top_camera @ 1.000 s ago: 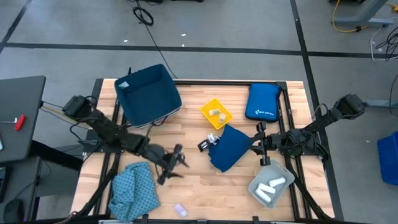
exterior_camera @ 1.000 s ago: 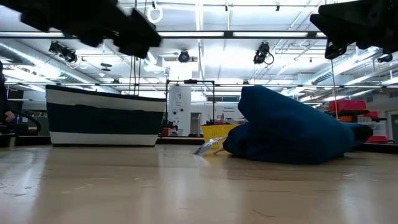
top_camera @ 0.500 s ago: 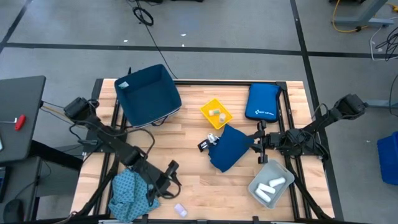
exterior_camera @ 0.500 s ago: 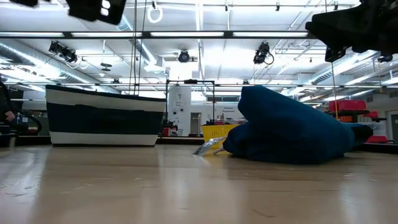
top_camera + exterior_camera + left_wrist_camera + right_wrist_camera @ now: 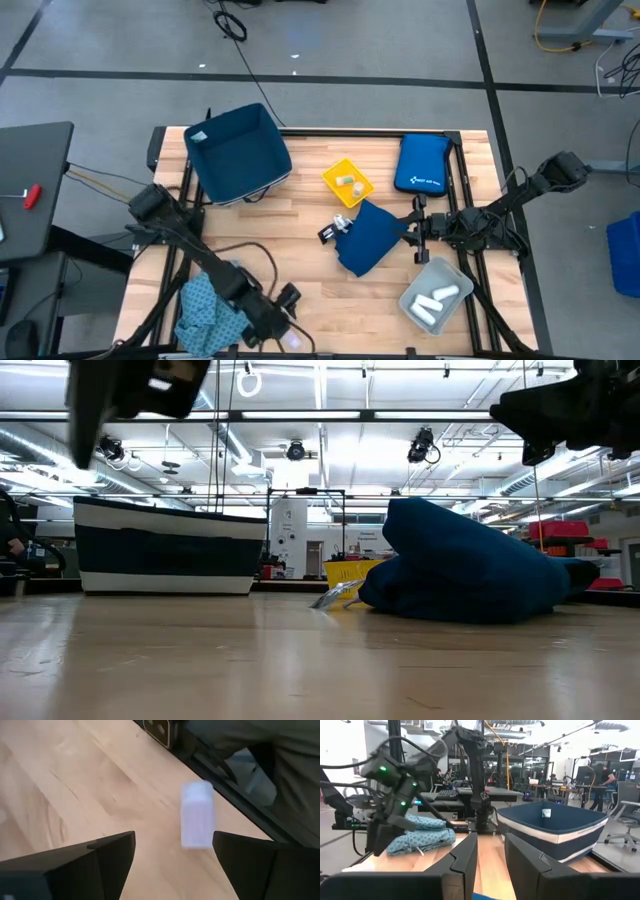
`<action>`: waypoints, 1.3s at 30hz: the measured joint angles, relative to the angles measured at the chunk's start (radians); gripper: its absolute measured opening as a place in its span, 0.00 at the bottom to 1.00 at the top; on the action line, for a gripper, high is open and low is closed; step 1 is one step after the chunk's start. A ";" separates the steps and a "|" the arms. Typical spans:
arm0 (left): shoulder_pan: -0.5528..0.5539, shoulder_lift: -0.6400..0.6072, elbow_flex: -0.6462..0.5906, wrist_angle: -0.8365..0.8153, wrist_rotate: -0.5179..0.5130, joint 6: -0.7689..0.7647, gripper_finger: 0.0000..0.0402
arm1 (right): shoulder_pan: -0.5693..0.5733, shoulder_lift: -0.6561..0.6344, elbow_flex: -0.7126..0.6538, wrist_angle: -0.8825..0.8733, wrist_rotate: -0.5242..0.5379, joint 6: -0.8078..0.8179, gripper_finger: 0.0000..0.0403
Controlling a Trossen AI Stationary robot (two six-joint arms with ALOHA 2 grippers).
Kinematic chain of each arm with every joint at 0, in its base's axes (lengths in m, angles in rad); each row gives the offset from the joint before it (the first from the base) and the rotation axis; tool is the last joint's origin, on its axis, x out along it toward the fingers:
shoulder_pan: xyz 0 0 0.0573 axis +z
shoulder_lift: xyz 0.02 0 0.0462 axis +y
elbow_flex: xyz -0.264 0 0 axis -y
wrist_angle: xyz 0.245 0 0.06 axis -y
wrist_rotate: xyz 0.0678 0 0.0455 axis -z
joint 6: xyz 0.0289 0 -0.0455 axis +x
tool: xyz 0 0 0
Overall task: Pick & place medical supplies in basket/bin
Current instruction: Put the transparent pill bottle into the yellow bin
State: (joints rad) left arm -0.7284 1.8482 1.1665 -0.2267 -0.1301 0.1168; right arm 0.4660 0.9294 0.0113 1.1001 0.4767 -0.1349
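Note:
My left gripper hovers open near the table's near edge, beside the teal patterned cloth. A small white capped bottle lies on its side on the wood just ahead of the gap between the fingers, untouched; in the high view the bottle sits by the near edge. My right gripper waits open at the right edge of the navy blue cloth, which lies bunched in a heap on the table.
The navy basket stands at the far left. A yellow tray holds small rolls. The royal-blue pouch lies far right, and a grey bin with white rolls sits near right. Bare wood lies between the cloths.
My left gripper has swung from the middle of the table toward the near edge, past the teal cloth, and now points at the white bottle. The right arm and all objects have kept still.

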 joint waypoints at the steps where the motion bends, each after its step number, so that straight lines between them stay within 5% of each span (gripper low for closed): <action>1: -0.003 0.021 0.027 -0.016 -0.001 0.002 0.68 | 0.000 0.000 0.000 -0.002 0.000 0.006 0.26; 9: -0.028 0.118 0.153 -0.087 0.060 -0.028 0.68 | 0.000 0.000 0.000 -0.055 -0.001 0.045 0.26; 24: -0.005 0.167 0.163 -0.065 0.089 -0.036 0.68 | 0.000 0.000 0.000 -0.060 0.000 0.045 0.26; 39: 0.033 0.225 0.162 -0.036 0.242 -0.053 0.63 | 0.000 0.000 0.000 -0.075 -0.001 0.041 0.26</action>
State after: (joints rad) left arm -0.6955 2.0733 1.3289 -0.2630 0.1119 0.0641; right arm 0.4664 0.9295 0.0113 1.0252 0.4759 -0.0940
